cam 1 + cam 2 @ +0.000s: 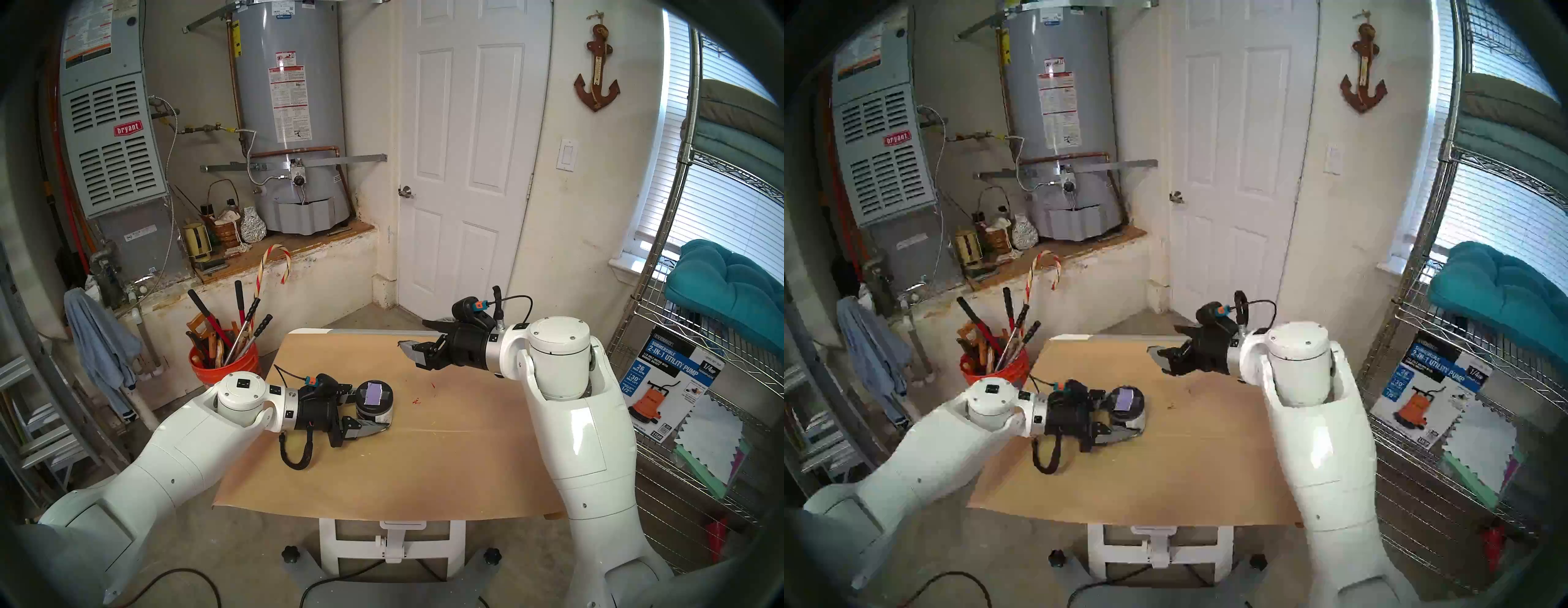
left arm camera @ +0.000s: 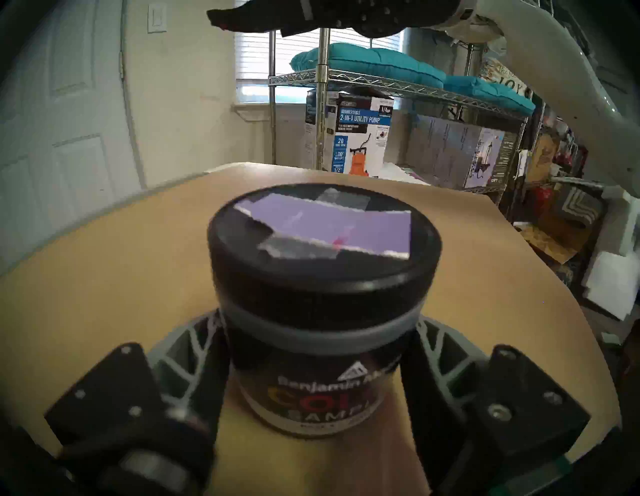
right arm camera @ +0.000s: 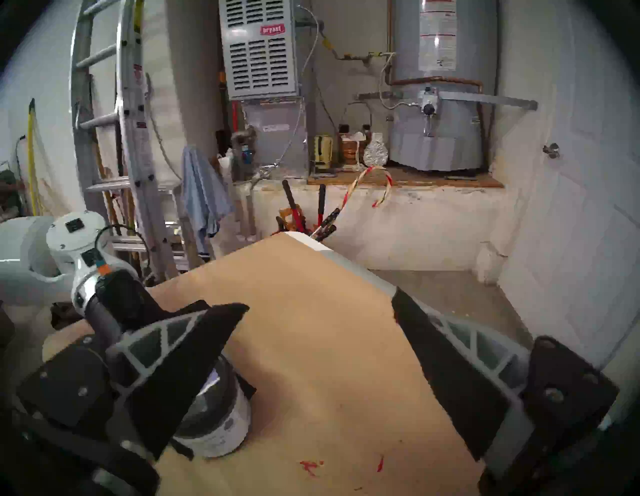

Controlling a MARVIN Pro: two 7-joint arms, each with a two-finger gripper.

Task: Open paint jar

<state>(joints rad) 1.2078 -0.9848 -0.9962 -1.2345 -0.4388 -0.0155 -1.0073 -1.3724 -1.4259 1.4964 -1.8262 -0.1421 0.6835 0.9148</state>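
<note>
The paint jar (image 1: 375, 409) stands upright on the paper-covered table (image 1: 382, 475), left of centre. Its black lid (image 1: 373, 392) with a lavender swatch is on. My left gripper (image 1: 373, 411) reaches in from the left, and its fingers press the jar's body from both sides below the lid. The left wrist view shows the jar (image 2: 318, 381) between the two fingers (image 2: 204, 350). My right gripper (image 1: 411, 334) hovers open and empty above the table's far right part, apart from the jar. In the right wrist view the jar (image 3: 221, 426) is partly hidden behind one finger.
Small red specks (image 1: 416, 401) lie on the paper right of the jar. An orange bucket of tools (image 1: 225, 361) stands off the table's far left corner. A wire shelf (image 1: 700, 339) with a pump box (image 1: 670, 382) stands to the right.
</note>
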